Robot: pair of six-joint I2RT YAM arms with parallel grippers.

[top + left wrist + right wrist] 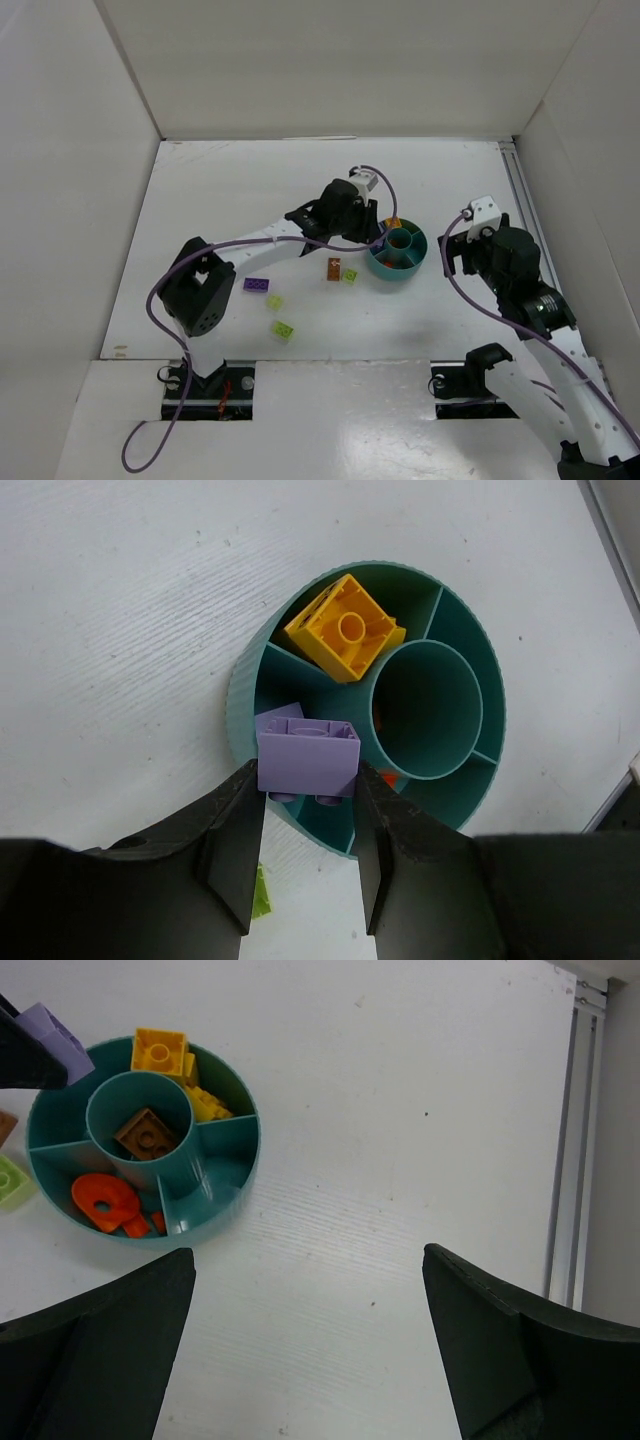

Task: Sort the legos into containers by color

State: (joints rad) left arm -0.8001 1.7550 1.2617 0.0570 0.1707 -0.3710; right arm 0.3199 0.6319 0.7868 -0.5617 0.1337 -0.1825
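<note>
My left gripper [308,782] is shut on a purple brick [308,756] and holds it over a left compartment of the teal bowl [240,695]; another purple piece [278,720] lies just under it. In the top view the left gripper [372,232] is at the bowl's [385,272] left rim. The bowl [245,1160] holds yellow bricks [160,1052], a brown brick [147,1132] in the central cup and orange pieces [105,1200]. My right gripper [310,1340] is open and empty over bare table right of the bowl [455,258].
Loose on the table left of the bowl: a brown brick [333,268], a lime brick [350,275], a purple brick [256,285] and two more lime bricks [275,301] [284,329]. White walls enclose the table; a metal rail [565,1160] runs along the right edge.
</note>
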